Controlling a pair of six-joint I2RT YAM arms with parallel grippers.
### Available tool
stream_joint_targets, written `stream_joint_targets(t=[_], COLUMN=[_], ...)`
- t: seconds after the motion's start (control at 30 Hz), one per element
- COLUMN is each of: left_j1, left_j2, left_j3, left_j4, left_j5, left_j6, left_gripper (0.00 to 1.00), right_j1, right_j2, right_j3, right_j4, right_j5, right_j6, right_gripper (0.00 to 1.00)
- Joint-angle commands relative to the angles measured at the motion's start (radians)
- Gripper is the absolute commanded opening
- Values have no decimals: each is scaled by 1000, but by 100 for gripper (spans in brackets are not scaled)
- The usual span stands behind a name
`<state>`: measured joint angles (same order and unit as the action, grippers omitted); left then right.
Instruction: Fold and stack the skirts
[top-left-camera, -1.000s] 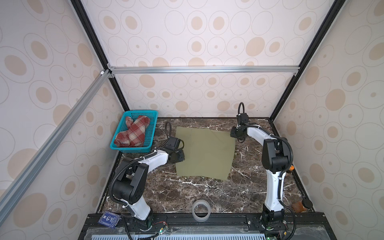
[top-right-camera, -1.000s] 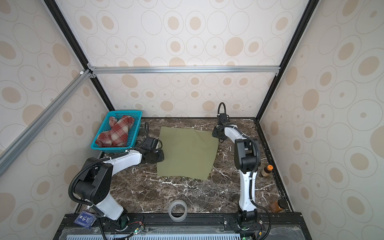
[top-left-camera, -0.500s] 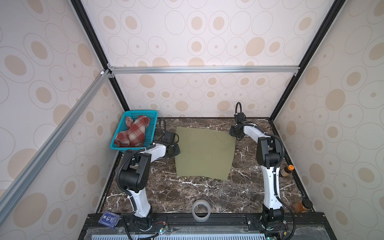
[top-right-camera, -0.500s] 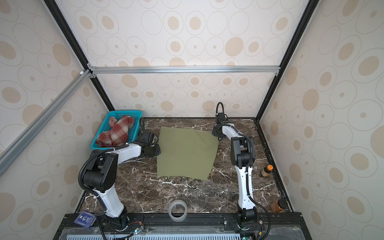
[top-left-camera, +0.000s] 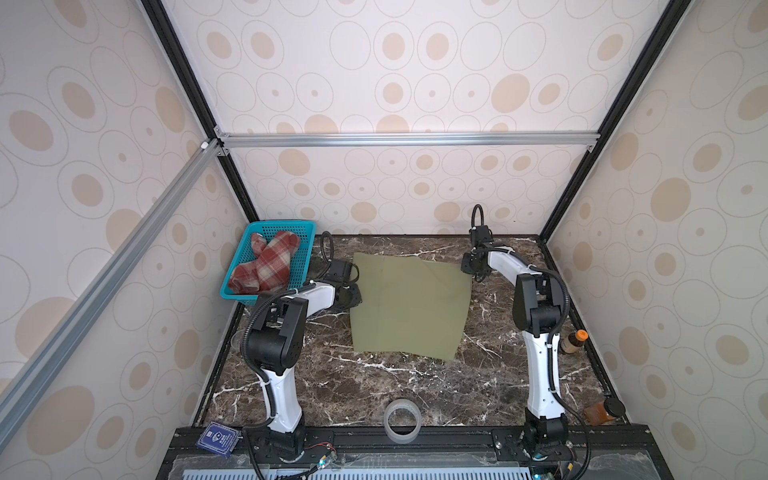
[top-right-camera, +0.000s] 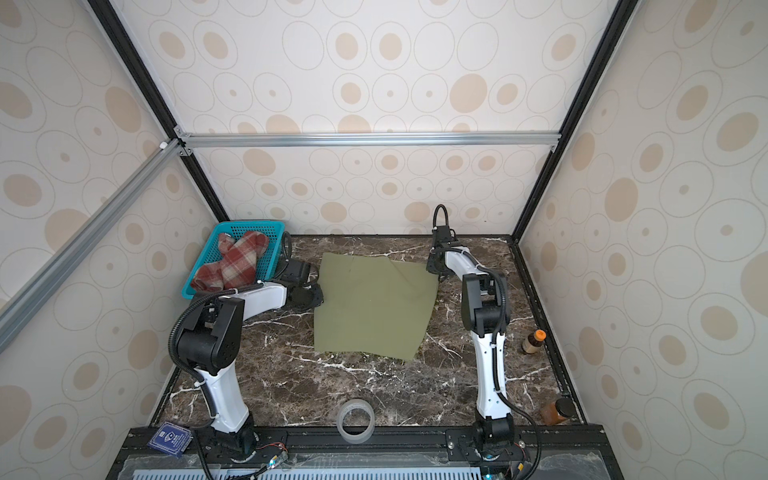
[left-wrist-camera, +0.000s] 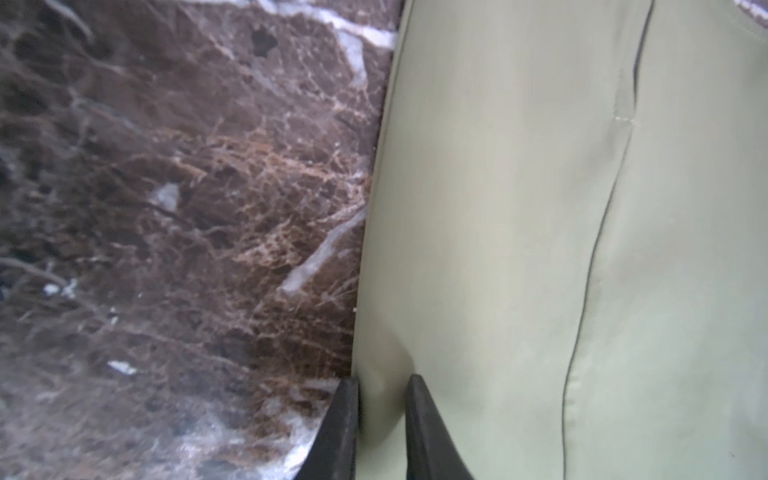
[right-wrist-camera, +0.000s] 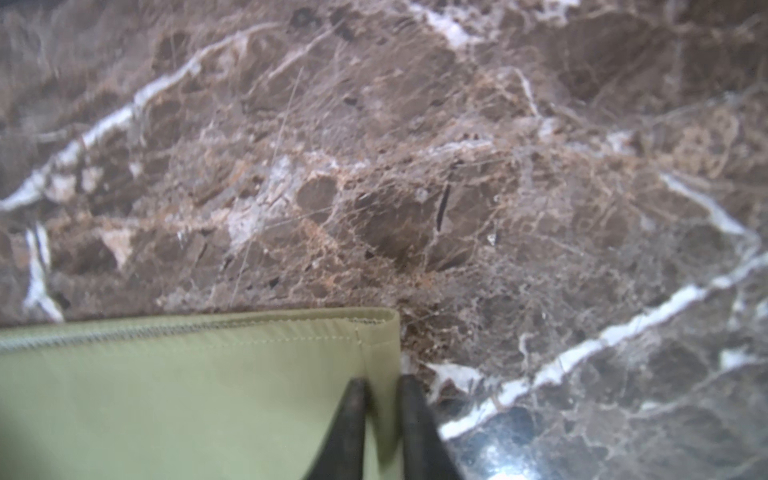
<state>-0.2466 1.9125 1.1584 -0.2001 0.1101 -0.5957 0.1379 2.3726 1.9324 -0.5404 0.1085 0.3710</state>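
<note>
Right wrist view: my right gripper (right-wrist-camera: 382, 381) is clamped on just the corner of the olive skirt (right-wrist-camera: 187, 395), flat on the desk (right-wrist-camera: 457, 187) between it and the left gripper (left-wrist-camera: 382, 379) (still part open around an edge), so thin cloth may slip out on lifting.

A smooth, matt weave is shown by the thin olive-green cloth skirt (top-left-camera: 409, 307), a thick woolly nap by the red-and-cream plaid skirt (top-left-camera: 266, 266), plastic by the teal mesh basket (top-left-camera: 282, 224), and a glossy polish by the brown veined marble tabletop (top-left-camera: 353, 386).
</note>
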Motion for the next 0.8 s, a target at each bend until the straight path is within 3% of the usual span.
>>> stream_joint_targets(t=[0.0, 0.47, 0.5, 0.6, 0.77], left_j1=[0, 24, 25, 24, 25], left_j2=[23, 36, 37, 26, -28], left_j3=[37, -7, -9, -11, -9], left_j4=[-6, -12, -10, 5, 28], left_j5=[-2, 5, 6, 15, 24], left_j6=[19, 4, 4, 1, 23], left_gripper=[21, 20, 20, 20, 21], right_j1=[-6, -100, -101, -100, -96], right_j2=[24, -115, -110, -105, -175], right_j3=[28, -132, -123, -95, -132], right_j4=[-33, 52, 42, 18, 18], right_j5=[9, -104, -104, -111, -121], right_j6=[-17, 67, 61, 48, 54], right_gripper=[5, 5, 7, 31, 41])
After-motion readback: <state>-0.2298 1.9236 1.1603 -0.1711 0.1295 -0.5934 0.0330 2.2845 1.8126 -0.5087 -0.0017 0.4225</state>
